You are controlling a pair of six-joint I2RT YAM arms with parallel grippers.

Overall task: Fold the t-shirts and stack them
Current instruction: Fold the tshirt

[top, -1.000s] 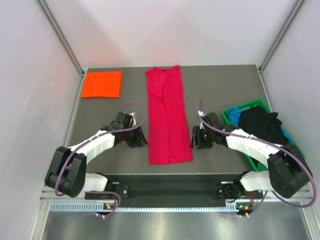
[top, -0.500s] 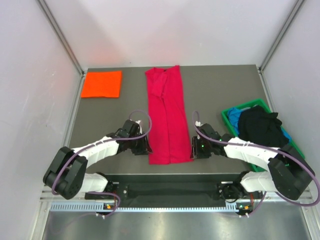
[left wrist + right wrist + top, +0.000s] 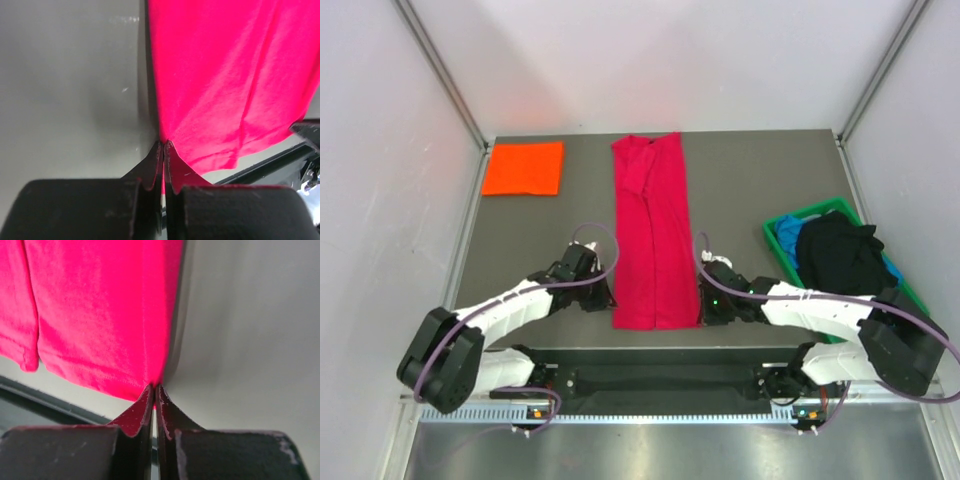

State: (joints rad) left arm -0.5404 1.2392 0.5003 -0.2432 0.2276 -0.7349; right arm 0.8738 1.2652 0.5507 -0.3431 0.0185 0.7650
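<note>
A crimson-red t-shirt (image 3: pixel 653 235) lies as a long folded strip down the middle of the table. My left gripper (image 3: pixel 607 300) is shut on its left edge near the bottom hem, as the left wrist view (image 3: pixel 163 144) shows, with the red cloth (image 3: pixel 225 75) running away from the tips. My right gripper (image 3: pixel 704 308) is shut on the right edge near the hem; in the right wrist view (image 3: pixel 154 388) the red cloth (image 3: pixel 100 305) meets the tips. A folded orange t-shirt (image 3: pixel 524 167) lies at the far left. Black (image 3: pixel 840 250) and blue (image 3: pixel 788 232) shirts sit in the bin.
A green plastic bin (image 3: pixel 802 215) stands at the right edge of the table. White walls close the table on three sides. The table's near edge and a black rail (image 3: pixel 660 380) lie just below the shirt's hem.
Both grippers have moved toward the near edge along the red shirt's sides, a little closer to the hem, and now pinch its edges. The strip has shifted slightly.
</note>
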